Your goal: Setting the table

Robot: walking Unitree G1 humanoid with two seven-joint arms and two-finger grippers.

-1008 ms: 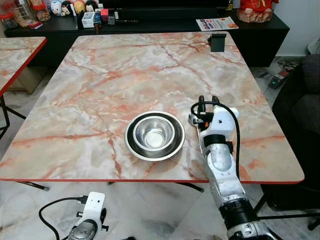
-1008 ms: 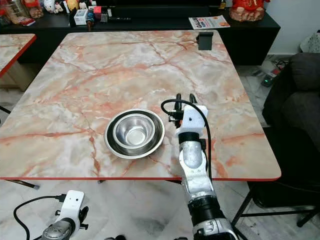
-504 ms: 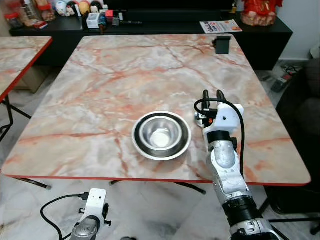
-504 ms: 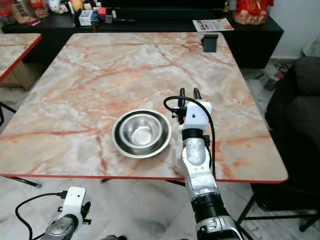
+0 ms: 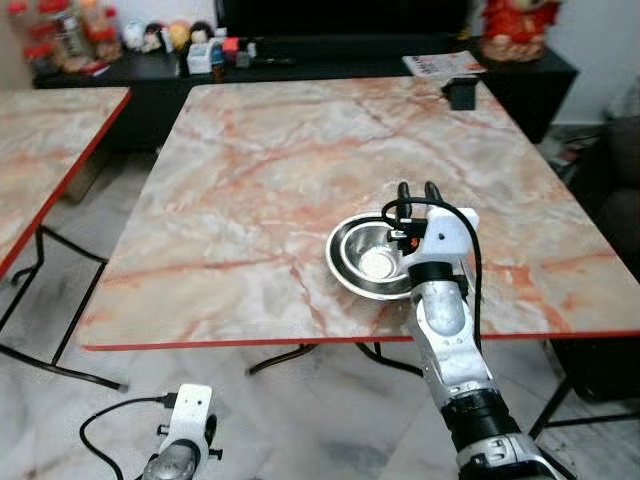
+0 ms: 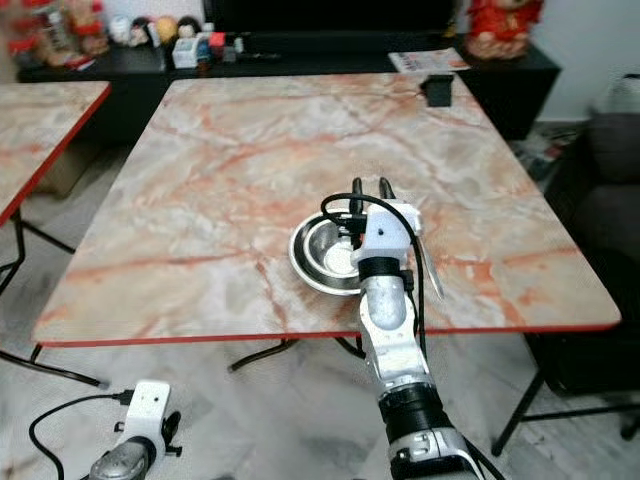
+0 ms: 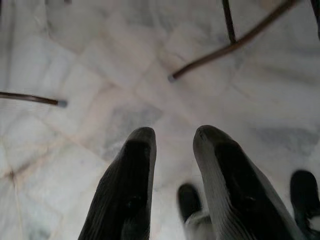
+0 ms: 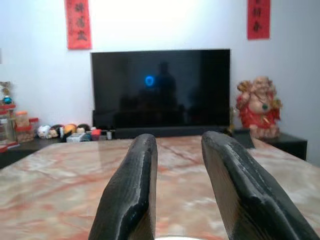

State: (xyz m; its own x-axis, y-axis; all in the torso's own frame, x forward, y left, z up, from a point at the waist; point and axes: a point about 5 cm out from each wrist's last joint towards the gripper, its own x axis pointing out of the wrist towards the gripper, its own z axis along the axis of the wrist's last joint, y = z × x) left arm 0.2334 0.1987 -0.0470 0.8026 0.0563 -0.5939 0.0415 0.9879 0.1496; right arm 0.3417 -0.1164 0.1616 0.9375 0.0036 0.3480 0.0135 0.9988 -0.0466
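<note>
Two nested steel bowls (image 5: 368, 258) sit on the marble table (image 5: 290, 160) near its front edge. My right gripper (image 5: 418, 187) reaches over the table, its arm crossing the bowls' right rim and its black fingers (image 8: 135, 170) pointing to the far side. It is open and holds nothing. In the right wrist view the fingers frame the tabletop and a dark television (image 8: 160, 87). My left arm (image 5: 182, 448) hangs low by the floor; its gripper (image 7: 172, 137) is open over pale floor tiles.
A small black object (image 5: 462, 93) stands at the table's far right corner. A second marble table (image 5: 45, 140) is at the left. A dark low cabinet (image 5: 300, 62) with small items runs along the back. A dark sofa (image 5: 622, 160) is at the right.
The whole picture has shifted: the camera moved, and the table now lies further right and away. My right arm now overlaps the bowls' right rim instead of standing beside them.
</note>
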